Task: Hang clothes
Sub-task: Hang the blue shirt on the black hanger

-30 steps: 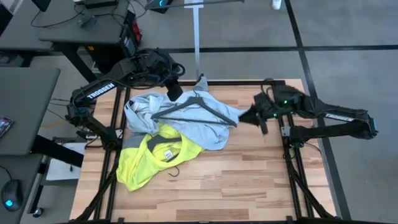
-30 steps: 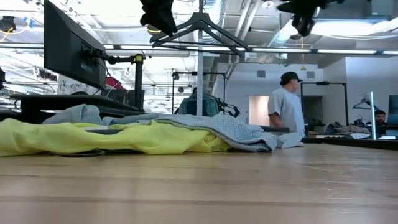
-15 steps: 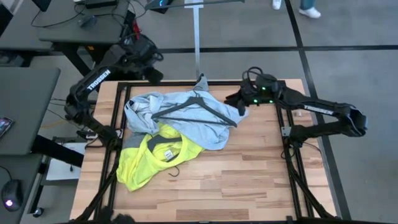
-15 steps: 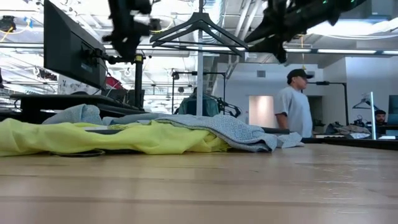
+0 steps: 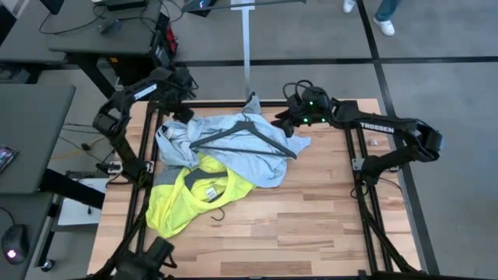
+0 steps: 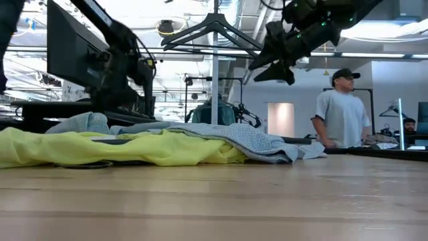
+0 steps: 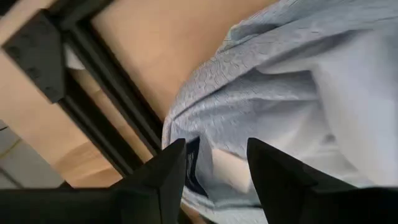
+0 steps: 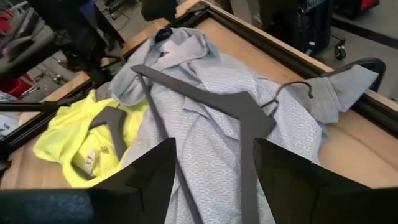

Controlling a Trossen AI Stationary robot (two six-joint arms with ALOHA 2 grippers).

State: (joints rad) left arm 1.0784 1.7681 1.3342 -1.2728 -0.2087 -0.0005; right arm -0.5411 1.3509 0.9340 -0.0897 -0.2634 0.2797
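The pale blue shirt [image 5: 233,148] lies crumpled at the back of the wooden desk [image 5: 311,225], overlapping the neon-yellow T-shirt [image 5: 191,206] in front of it, while a black hanger [image 5: 247,136] rests across the blue fabric. The left gripper [image 5: 185,110] hovers over the shirt's back-left edge beside the black desk frame [image 7: 112,93], fingers parted and empty. The right gripper [image 5: 284,123] hangs above the shirt's right edge, likewise spread and holding nothing; a person [image 6: 341,114] stands in the room beyond.
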